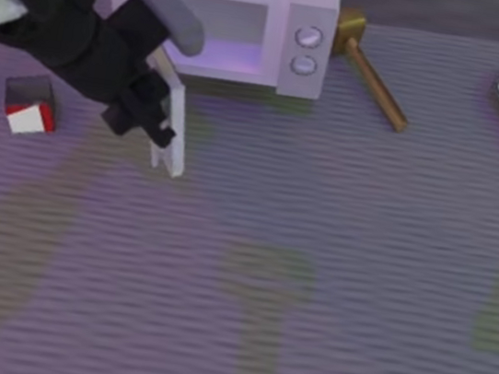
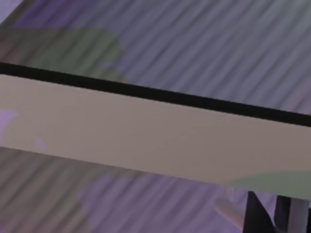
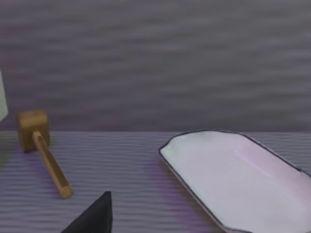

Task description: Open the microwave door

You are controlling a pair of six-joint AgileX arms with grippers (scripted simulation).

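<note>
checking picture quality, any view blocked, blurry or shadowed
Top view: the left arm covers the microwave's left corner; soft shadow under its open door. Left wrist view: the door edge fills the frame, blurred. Right wrist view: unblocked, white tray evenly lit.

Pale beige panel edge [image 2: 146,141]: broad band slanting across the whole view, thin black strip [image 2: 160,94] along one long side. Striped purple-grey tabletop [image 2: 204,43] with green patches behind it. Dark finger tips [image 2: 255,216] at one corner.

Left arm reaching in from the table's far-left corner, forearm angled toward the near side. Left gripper [image 1: 157,129] pointing downward, near the far-left part of the table. Right arm outside the top view.
</note>
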